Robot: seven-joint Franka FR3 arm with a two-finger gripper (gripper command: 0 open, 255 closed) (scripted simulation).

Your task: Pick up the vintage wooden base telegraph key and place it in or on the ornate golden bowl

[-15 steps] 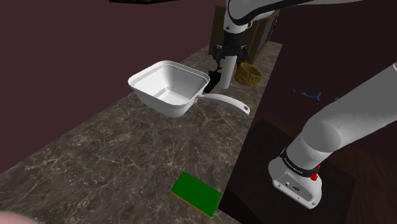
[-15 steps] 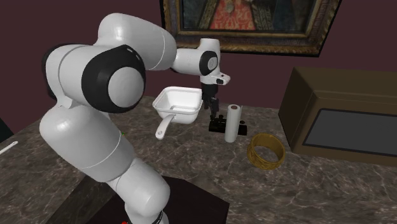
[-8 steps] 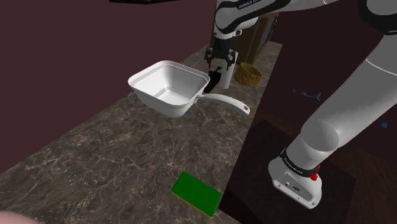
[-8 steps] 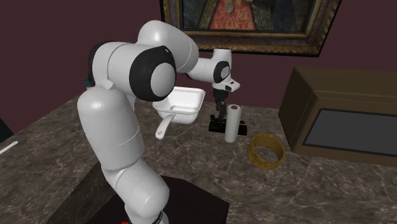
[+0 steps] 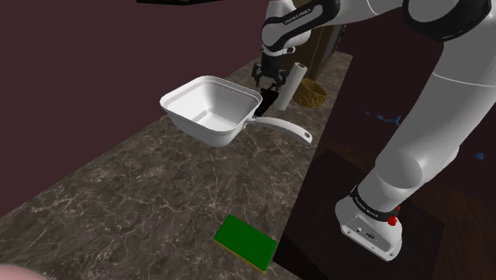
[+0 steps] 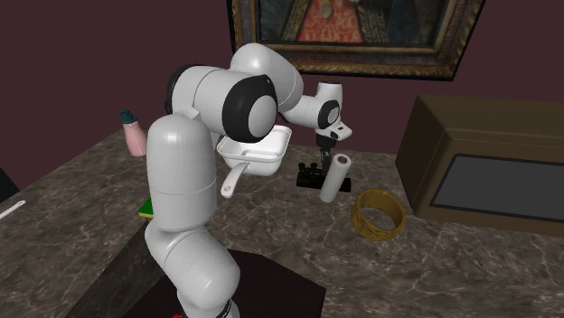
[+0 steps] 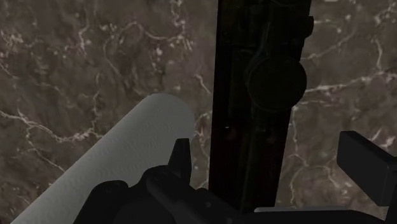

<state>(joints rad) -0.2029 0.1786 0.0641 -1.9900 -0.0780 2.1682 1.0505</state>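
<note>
Black telegraph key (image 6: 310, 177) lying flat, golden bowl (image 6: 378, 228) upright nearby, not touching.

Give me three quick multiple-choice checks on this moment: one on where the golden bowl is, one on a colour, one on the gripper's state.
1. In the second exterior view, the golden bowl stands: A) between the white roll and the brown box; B) left of the roll; C) on top of the box.
2. The flat slab nearest the stand is: A) red; B) green; C) blue.
3. The gripper is: A) shut on the roll; B) shut on nothing; C) open over the telegraph key.
Answers: 1 A, it sits right of the roll; 2 B, the shoulder view shows green; 3 C, the wrist view shows the fingers apart, the key between them.
</note>
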